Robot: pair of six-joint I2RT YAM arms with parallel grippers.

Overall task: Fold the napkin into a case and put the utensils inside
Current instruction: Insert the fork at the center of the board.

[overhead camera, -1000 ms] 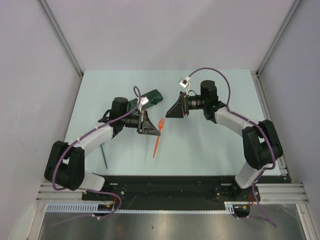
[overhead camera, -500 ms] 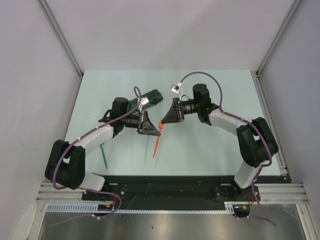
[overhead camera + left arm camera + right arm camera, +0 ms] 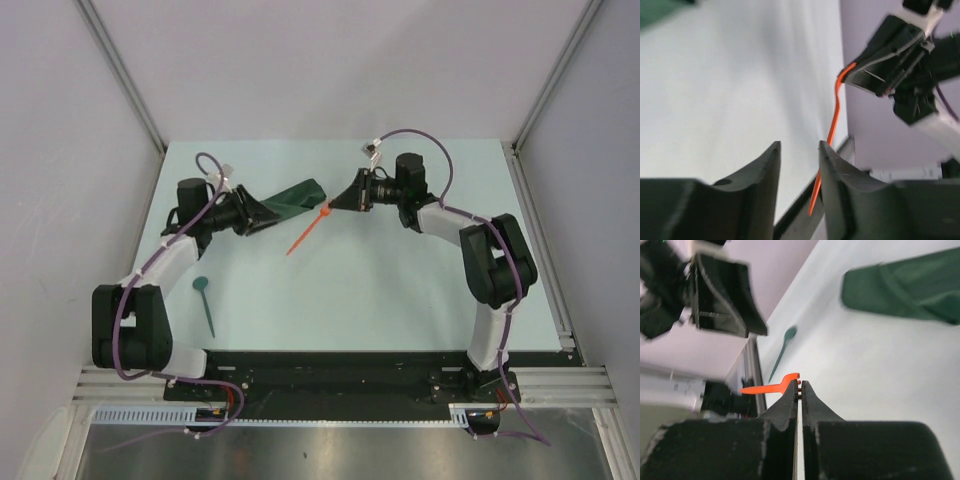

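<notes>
**A:** What is the right pincer [image 3: 800, 385] doing?

**B:** It is clenched on the orange utensil [image 3: 305, 235], gripping it by one end. The rest of the utensil slants away from the pincer toward the arm bases and toward the left arm's side. I cannot tell whether its free end touches the counter [image 3: 400, 290].

**A:** And the left pincer [image 3: 799, 150]?

**B:** It is released. Its fingers [image 3: 771, 165] stand apart with nothing between them. From its own camera the orange utensil passes just behind one finger, apart from it, and leads up to the right pincer beyond.

**A:** Where is the case [image 3: 298, 193]?

**B:** The dark green cloth lies on the counter as a narrow strip between the two pincers. Its far end is just beside the right pincer and its near end is at the left pincer. From above the left pincer overlaps that end, but it does not touch the cloth.

**A:** And the other piece?

**B:** The teal utensil [image 3: 206, 303] lies flat on the counter, well apart from the left pincer and nearer the arm bases. Neither pincer touches it.
</notes>
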